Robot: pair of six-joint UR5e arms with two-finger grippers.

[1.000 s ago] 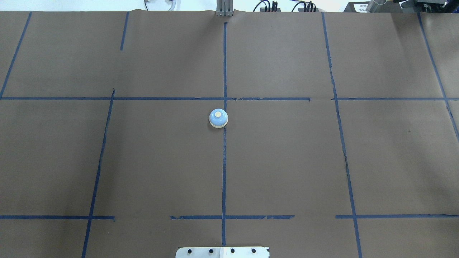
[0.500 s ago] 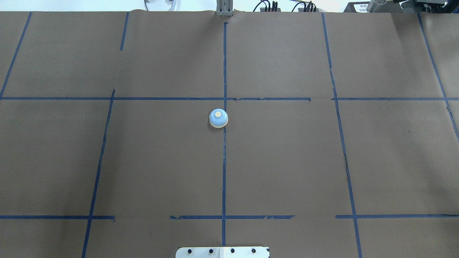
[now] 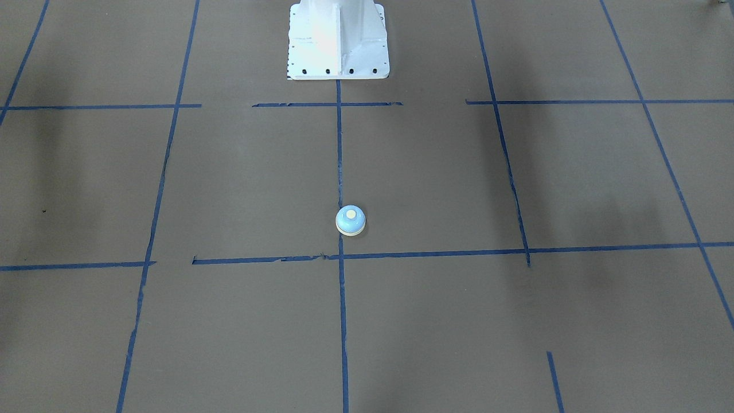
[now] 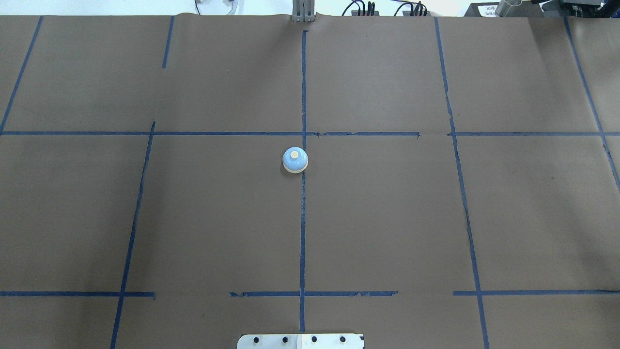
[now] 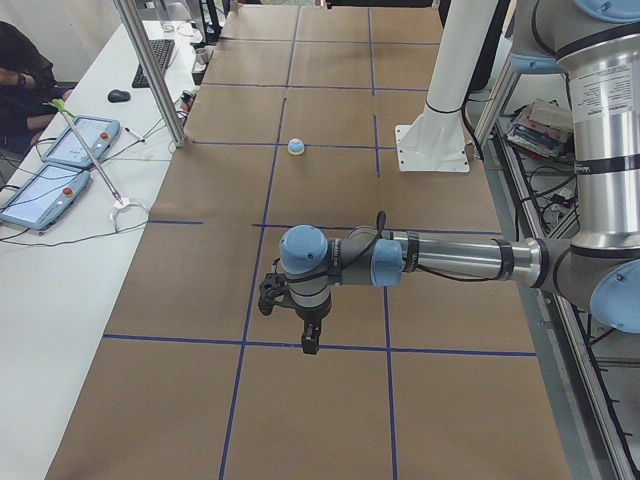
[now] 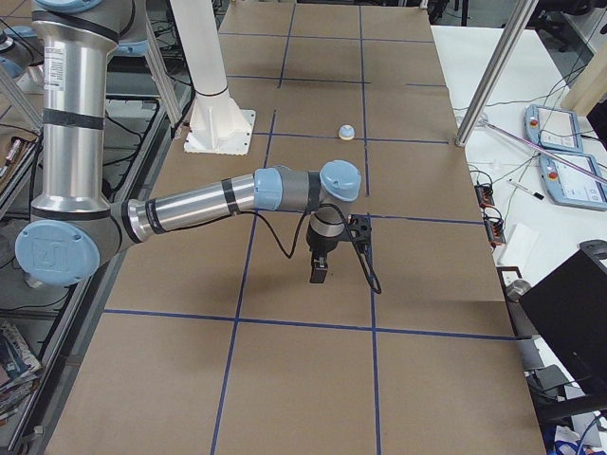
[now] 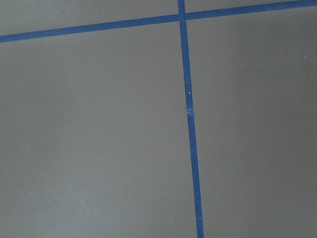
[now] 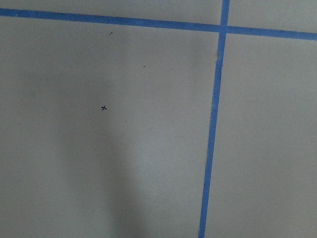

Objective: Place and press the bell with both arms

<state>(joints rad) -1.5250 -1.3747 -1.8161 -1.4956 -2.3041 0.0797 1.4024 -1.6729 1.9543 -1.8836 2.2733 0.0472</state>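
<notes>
bell [image 4: 295, 160]: glossy, smooth dome | table cover [image 4: 387, 218]: matt brown paper | right arm [image 6: 190, 204]: tube — satin metal

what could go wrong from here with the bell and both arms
1. The bell is small and sits loose on the brown paper; an off-centre approach could shove or tip it.
2. The left gripper and right gripper are far from it, at opposite ends; both heading for the same spot, they might collide.
3. Neither wrist camera shows the bell, so aiming may be harder.
</notes>
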